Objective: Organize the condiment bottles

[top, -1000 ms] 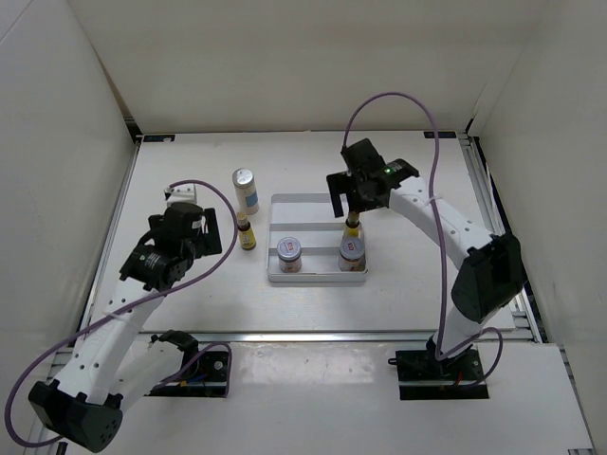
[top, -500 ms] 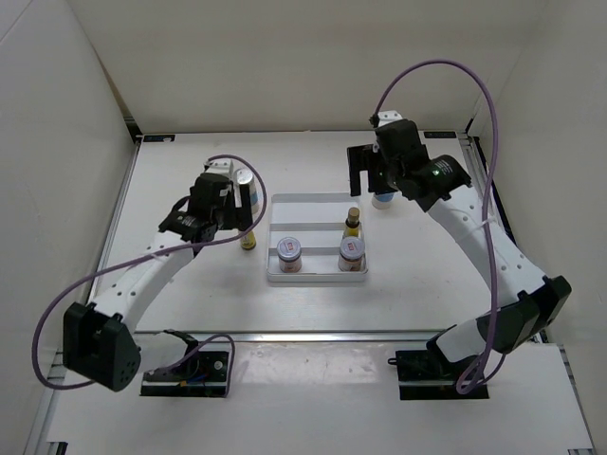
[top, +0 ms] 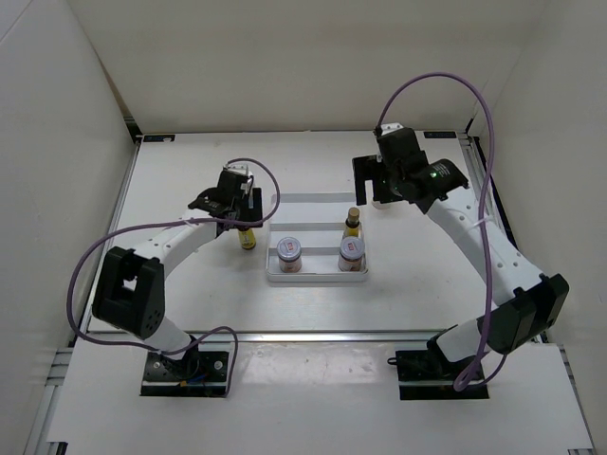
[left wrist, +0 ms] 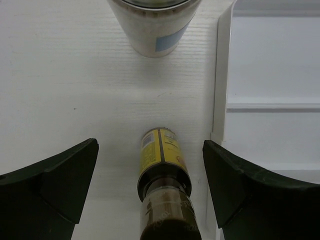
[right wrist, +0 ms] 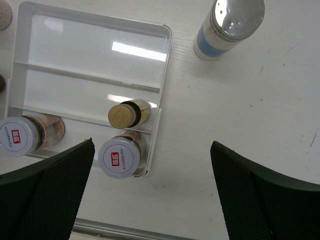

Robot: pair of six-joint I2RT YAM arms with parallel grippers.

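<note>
My left gripper (top: 237,204) is open and straddles a tiny yellow dark-capped bottle (left wrist: 162,160) standing on the table just left of the tray (top: 318,204); the fingers are apart from it. A white blue-labelled bottle (left wrist: 152,25) stands just beyond. My right gripper (top: 372,185) is open and empty, above the tray's right edge. In the right wrist view the second white bottle (right wrist: 227,27) stands on the table right of the tray (right wrist: 90,45). In the tray are a yellow bottle (right wrist: 127,114) and two silver-lidded jars (right wrist: 120,157) (right wrist: 22,136).
The tray has ridged dividers, and its back compartment holds nothing. White walls close in the table (top: 190,284) on the left, back and right. The right arm's purple cable (top: 446,85) loops high over the back right.
My left gripper has swung right and down over the yellow bottle beside the tray. My right gripper has risen and shifted slightly right. Both stay open; no bottle has moved.
</note>
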